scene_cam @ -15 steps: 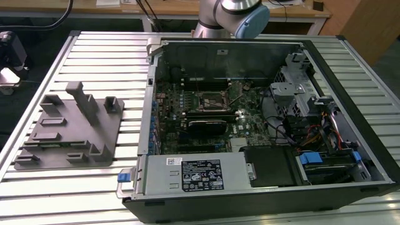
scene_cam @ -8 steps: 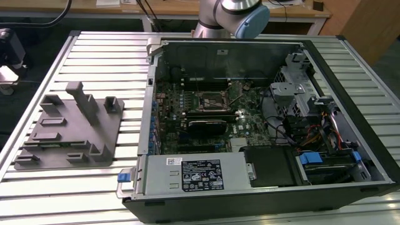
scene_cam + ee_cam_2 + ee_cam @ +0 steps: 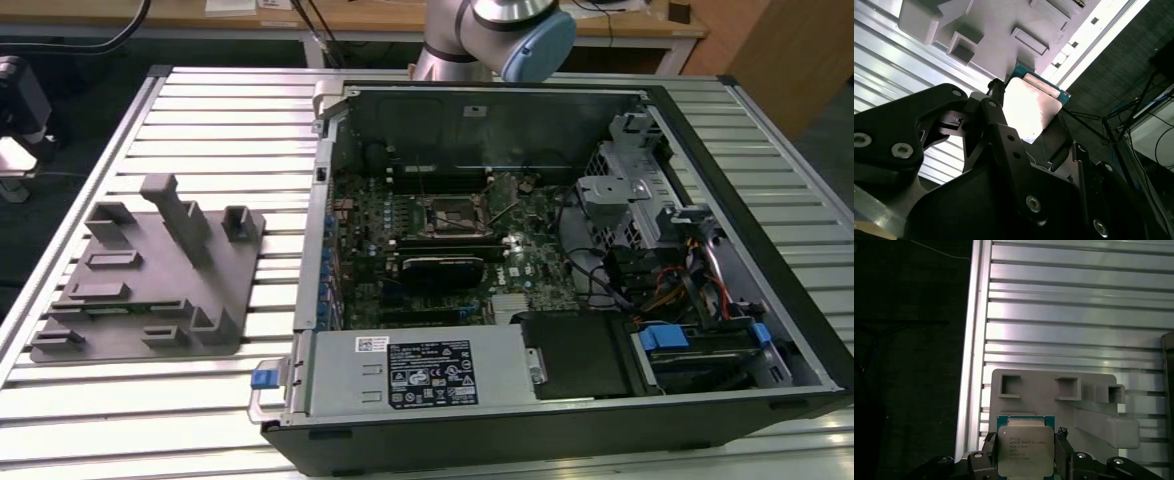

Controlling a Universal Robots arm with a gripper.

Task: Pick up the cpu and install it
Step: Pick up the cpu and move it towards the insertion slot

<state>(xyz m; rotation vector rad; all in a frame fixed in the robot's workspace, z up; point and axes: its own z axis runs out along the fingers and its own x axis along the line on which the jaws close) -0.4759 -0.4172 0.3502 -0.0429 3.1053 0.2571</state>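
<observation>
- I saw the gripper (image 3: 1025, 454) clamped on the cpu (image 3: 1025, 444), with a jaw on each of two opposite sides.
- The cpu sat over the tray (image 3: 1054, 400), by the table (image 3: 1054, 315) edge.

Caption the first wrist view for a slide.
Hand grips the shiny silver square cpu over the grey plastic tray.

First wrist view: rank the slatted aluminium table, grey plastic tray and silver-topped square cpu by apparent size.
1. slatted aluminium table
2. grey plastic tray
3. silver-topped square cpu, which seems nearer the camera, so its share of the picture is inflated.
</observation>
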